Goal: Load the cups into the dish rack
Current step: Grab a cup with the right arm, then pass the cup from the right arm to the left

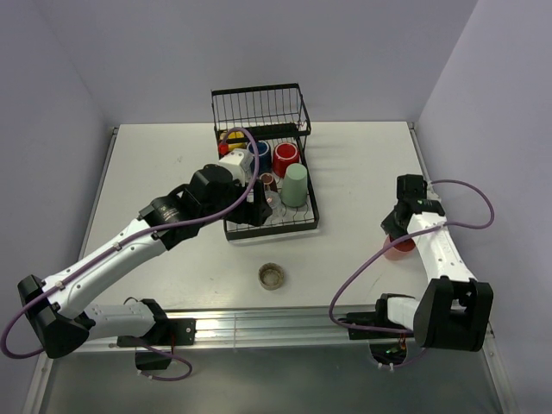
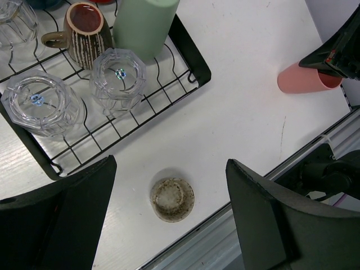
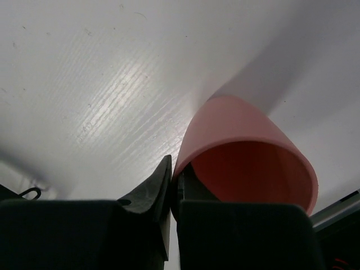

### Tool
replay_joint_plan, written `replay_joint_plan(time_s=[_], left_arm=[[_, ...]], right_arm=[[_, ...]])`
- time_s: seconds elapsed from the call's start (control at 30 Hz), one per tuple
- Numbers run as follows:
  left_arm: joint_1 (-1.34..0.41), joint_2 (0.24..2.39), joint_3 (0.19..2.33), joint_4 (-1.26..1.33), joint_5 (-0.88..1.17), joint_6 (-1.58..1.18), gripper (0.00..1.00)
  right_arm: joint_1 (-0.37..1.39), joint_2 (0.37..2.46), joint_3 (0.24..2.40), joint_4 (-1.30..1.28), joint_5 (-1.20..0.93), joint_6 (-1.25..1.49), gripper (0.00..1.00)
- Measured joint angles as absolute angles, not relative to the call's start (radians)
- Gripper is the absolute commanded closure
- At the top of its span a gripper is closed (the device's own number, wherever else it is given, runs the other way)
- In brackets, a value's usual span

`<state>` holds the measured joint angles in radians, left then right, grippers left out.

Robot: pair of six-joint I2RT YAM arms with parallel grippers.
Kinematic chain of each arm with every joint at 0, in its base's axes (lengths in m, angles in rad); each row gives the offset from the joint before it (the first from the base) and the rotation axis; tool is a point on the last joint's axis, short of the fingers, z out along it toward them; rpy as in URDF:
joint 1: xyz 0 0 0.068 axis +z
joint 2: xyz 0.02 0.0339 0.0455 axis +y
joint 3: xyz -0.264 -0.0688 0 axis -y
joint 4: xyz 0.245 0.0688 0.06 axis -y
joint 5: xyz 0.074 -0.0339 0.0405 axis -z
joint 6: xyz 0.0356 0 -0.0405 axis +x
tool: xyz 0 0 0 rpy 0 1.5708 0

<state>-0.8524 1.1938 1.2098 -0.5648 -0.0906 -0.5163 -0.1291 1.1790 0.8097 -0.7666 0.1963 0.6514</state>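
The black wire dish rack [image 1: 314,207] stands at the table's middle back and holds a green tumbler [image 1: 296,185], red [image 1: 285,155], navy [image 1: 258,152] and yellow mugs. The left wrist view shows three upturned clear glasses [image 2: 119,79], a brown striped mug [image 2: 84,31] and the green tumbler [image 2: 145,25] in the rack [image 2: 191,50]. My left gripper [image 1: 257,210] hangs open and empty above the rack's near edge. A low brownish glass [image 1: 272,276] sits on the table, seen between the open fingers [image 2: 172,199]. My right gripper [image 1: 398,226] is shut on the rim of a pink tumbler [image 3: 247,140], one finger inside it.
The rack's taller basket section [image 1: 259,103] is at its far end. An aluminium rail [image 1: 276,326] runs along the table's near edge. Walls close in at the back and right. The pink tumbler [image 2: 306,79] lies near the right table edge.
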Motion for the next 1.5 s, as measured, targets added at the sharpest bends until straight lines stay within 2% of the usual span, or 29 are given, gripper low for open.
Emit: replay_joint_plan(time_s=[0.23, 0.4, 0.6, 0.9, 1.17, 1.5], left_arm=[[-0.835, 1.213, 1.210, -0.540, -0.049, -0.533, 0.12], [-0.698, 1.219, 1.210, -0.453, 0.138, -0.571, 0.10], [-0.487, 1.235, 1.204, -0.223, 0.427, -0.684, 0.07], [-0.440, 1.347, 1.199, 0.098, 0.675, -0.835, 0.01], [-0.435, 1.418, 1.195, 0.253, 0.767, -0.916, 0.01], [-0.435, 1.452, 1.139, 0.535, 0.860, -1.081, 0.01]], right_arm=[[-0.131, 1.103, 0.853, -0.767, 0.082, 0.639, 1.00], [-0.121, 1.034, 0.994, -0.723, -0.138, 0.657, 1.00], [-0.008, 0.999, 1.080, -0.545, -0.416, 0.770, 1.00], [0.131, 1.000, 1.066, -0.138, -0.719, 1.047, 1.00], [0.141, 1.015, 0.979, 0.161, -0.844, 1.244, 1.00], [0.183, 1.037, 0.980, 0.292, -0.884, 1.320, 1.00]])
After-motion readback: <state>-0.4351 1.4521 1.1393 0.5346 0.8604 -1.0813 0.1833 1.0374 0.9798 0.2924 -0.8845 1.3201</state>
